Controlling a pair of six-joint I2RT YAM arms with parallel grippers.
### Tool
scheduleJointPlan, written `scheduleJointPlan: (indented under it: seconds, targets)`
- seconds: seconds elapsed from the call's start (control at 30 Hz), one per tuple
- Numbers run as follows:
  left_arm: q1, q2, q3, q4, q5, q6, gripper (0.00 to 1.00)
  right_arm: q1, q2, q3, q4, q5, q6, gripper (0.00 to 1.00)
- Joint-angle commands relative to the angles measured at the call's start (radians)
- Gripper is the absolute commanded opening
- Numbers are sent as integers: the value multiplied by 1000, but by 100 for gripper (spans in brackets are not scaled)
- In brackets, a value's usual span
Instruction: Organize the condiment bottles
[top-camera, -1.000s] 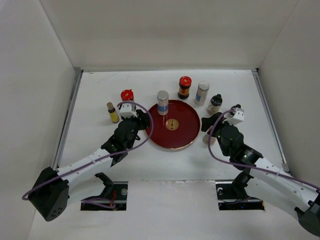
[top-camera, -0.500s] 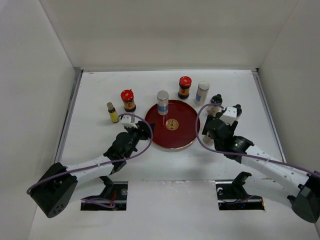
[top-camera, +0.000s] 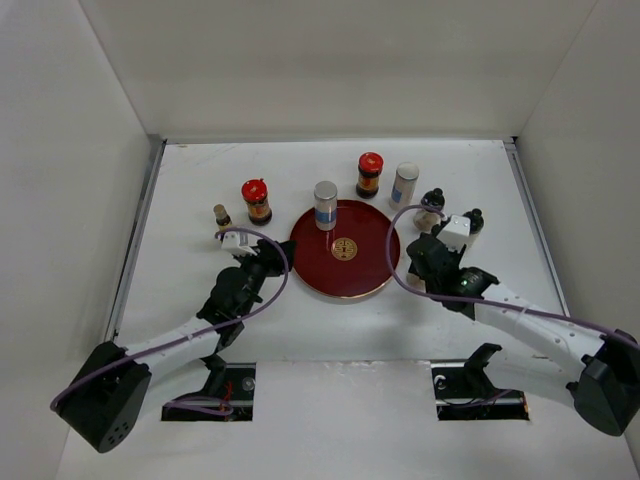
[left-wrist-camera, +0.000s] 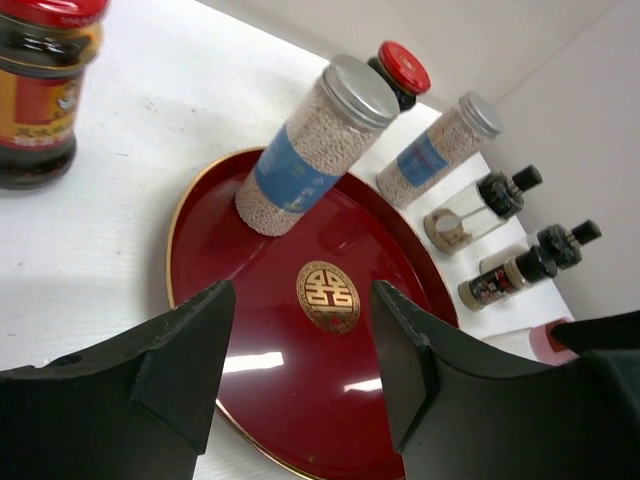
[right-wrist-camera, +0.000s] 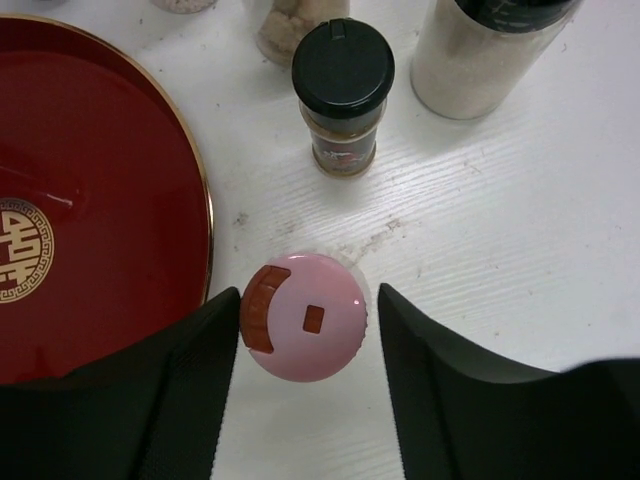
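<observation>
Straddling the pink-capped bottle (right-wrist-camera: 305, 318), the right gripper (right-wrist-camera: 308, 298) is part-open, not gripping; the left gripper (left-wrist-camera: 300, 290) gapes empty.

The plate (top-camera: 365, 272) lies mid-bench (top-camera: 190, 175), with a cylinder (top-camera: 325, 205) standing on its rear edge. The left jar (top-camera: 256, 200) stands behind and left of the plate, and the left bottle (top-camera: 222, 215) is further left. The left end effector (top-camera: 275, 255) sits just beside the plate's left rim. Behind the plate to the right, the rear jar (top-camera: 370, 173) and rear cylinder (top-camera: 404, 185) stand side by side. Just right of the plate, the near bottle (right-wrist-camera: 300, 335) stands between the right end effector's (right-wrist-camera: 310, 305) fingers, with the mid bottle (right-wrist-camera: 343, 90) behind it.
</observation>
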Motion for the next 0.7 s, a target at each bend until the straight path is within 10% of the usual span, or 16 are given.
scheduleJointPlan:
  seconds: [0.0,0.17,0.67]
  targets:
    - [26,-69,-19,45,13,-33,55,-22,9,7,47,-23,1,58]
    - [49,-115,-35,33,9,-34,56,-19,-20,38,60,-8,-33,36]
    - [94,-153,-51,16,12,-57,57,162,197,360,226,-49,-173,36]
